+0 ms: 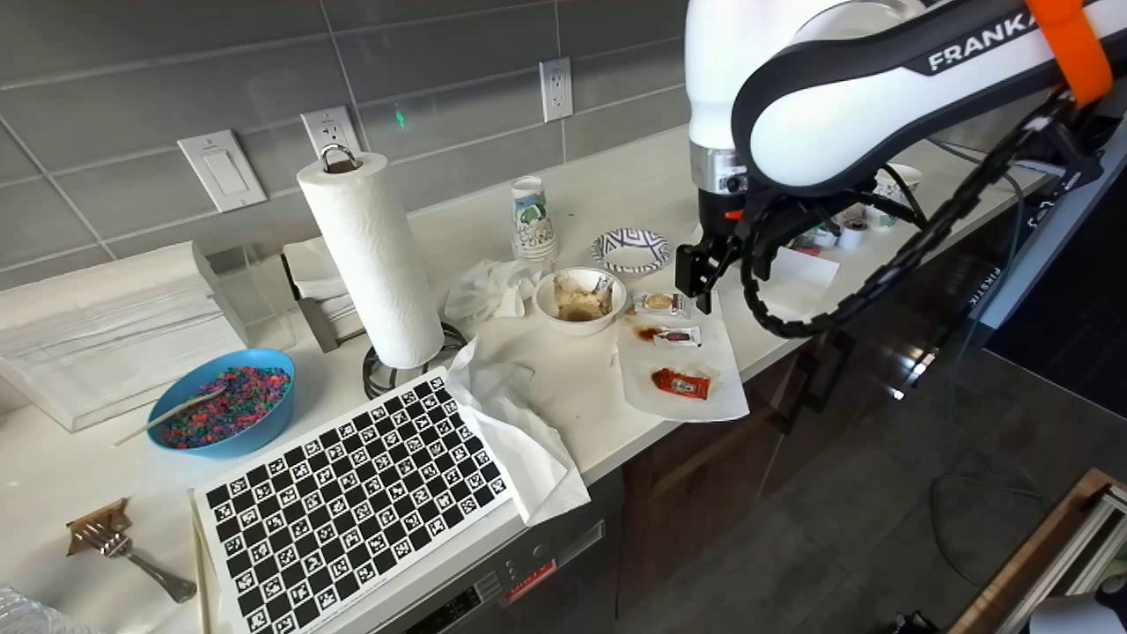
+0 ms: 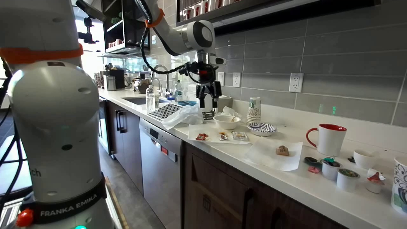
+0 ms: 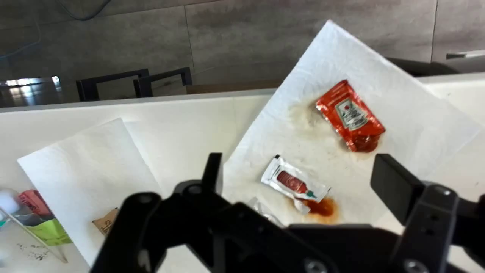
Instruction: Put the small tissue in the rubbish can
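HANGING WIDE AND EMPTY-HANDED, AWAITING A LIGHT CATCH

Spreading black fingers (image 3: 396,187) well apart, holding nothing between them. Suspending the gripper (image 2: 208,102) over the white counter (image 3: 185,129). Framing in the wrist view a torn sauce sachet (image 3: 293,182) leaking onto a stained paper sheet (image 3: 280,132), near a red ketchup packet (image 3: 350,117). Showing off to one side a second white sheet (image 3: 87,167) under a brown packet (image 3: 106,220).

Revealing farther out, in an exterior view, a crumpled white tissue (image 1: 495,286) just beside a soiled bowl (image 1: 579,304), touching or barely apart, and a larger crumpled sheet (image 1: 528,449) lapping a checkered board (image 1: 357,500). Probably meaning that tissue by the task's wording, though not ruling out a flat sheet. Showing no rubbish can in any view.

Likely weighing almost nothing, giving softly and tearing easily, especially if damp. Calling, in all likelihood, for straddling a raised fold on the side away from the bowl, reaching low, then pinching gently around enough bulk to prevent slipping free. Possibly risking a nudge to the bowl on a careless approach.
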### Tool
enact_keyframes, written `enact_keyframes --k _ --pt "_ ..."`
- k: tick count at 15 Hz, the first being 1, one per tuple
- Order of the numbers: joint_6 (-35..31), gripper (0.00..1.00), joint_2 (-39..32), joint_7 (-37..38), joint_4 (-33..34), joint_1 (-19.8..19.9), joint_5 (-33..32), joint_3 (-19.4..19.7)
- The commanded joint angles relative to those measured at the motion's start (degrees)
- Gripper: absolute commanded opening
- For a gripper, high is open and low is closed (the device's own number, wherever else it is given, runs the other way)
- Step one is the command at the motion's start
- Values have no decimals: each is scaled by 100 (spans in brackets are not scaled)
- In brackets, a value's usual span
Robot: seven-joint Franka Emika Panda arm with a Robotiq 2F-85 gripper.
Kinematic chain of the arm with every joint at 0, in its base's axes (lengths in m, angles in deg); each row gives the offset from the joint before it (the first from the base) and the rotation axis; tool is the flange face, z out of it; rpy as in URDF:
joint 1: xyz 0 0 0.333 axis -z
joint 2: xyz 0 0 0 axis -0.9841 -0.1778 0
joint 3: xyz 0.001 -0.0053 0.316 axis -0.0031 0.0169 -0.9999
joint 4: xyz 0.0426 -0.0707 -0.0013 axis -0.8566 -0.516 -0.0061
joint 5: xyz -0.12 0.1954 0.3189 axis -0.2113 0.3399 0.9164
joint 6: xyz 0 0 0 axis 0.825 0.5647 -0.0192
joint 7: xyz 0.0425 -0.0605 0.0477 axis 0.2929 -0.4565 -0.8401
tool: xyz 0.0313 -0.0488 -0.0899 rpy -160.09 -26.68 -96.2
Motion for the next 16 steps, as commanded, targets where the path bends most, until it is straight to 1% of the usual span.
enact_keyframes --k 1,2,3,5,6,9,10,12,13,14,16 --pt "-717 100 -224 -152 109 68 72 419" --pt "-1101 100 -294 -483 102 72 151 541" --pt "-1392 100 -345 -720 98 69 219 630" --pt "-1911 100 -494 -1423 94 57 418 786" --pt "-2114 100 -564 -1843 85 57 529 853" --pt "-2615 100 -681 -2630 7 82 666 971" --pt "-2813 100 -458 -1653 -764 317 253 1176" --pt "-2879 100 -528 -1305 -970 439 109 1339" --pt "-2589 100 -609 -1718 -507 290 320 1222" --pt "-2696 100 -613 -1622 -711 381 250 1317" --pt "-2797 100 -609 -1561 -883 467 218 1387"
